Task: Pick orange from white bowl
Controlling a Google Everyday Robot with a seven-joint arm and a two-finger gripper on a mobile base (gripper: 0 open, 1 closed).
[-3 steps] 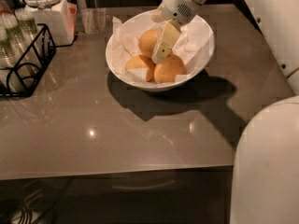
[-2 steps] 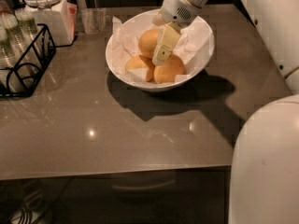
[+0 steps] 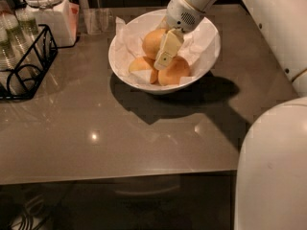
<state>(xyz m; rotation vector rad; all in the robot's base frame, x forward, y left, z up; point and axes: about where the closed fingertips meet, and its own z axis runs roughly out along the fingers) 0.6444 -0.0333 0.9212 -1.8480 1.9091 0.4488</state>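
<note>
The white bowl [image 3: 206, 56], lined with crumpled white paper, stands at the back middle of the grey table. Three round fruits lie in it. The orange [image 3: 152, 41] is the deeper golden one at the back. Two paler peach-orange fruits [image 3: 176, 72] lie in front of it. My gripper [image 3: 165, 52] reaches down into the bowl from the upper right. Its cream tip lies against the right side of the orange and above the gap between the two paler fruits. Part of the orange is hidden behind it.
A white lidded jar [image 3: 47, 11] stands at the back left, with a clear glass [image 3: 97, 20] beside it. A black wire rack [image 3: 24, 61] holding bottles sits at the left edge. My white arm and base [image 3: 273, 166] fill the right side.
The gripper has sunk a little lower into the bowl and slightly to the left, against the orange. The fruits and the bowl have not moved.
</note>
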